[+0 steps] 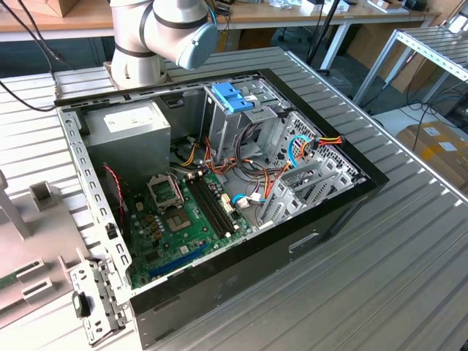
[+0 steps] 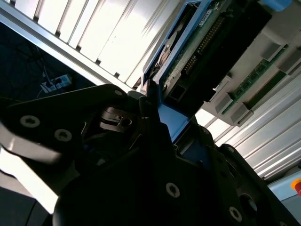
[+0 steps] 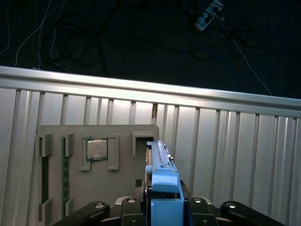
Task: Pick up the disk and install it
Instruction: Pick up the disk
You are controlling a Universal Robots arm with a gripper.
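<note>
The claw is closed on the disk, its black fingers pressed against either side of the blue plastic end piece. The disk stands on edge in that grip, so the first wrist view shows its thin side. It sits just in front of a grey holder plate that lies flat on the ribbed metal tabletop; whether the disk touches the plate cannot be told. The disk's far end lines up with an open slot at the plate's edge. Elsewhere in the plate, a square processor chip rests in its own recess and a green memory stick lies in a long groove beside it. In the second wrist view, the disk's green circuit board faces the camera. In the exterior view, an open computer case rests next to the plate, well apart from the disk, with a light-blue latch on its drive cage.
</note>
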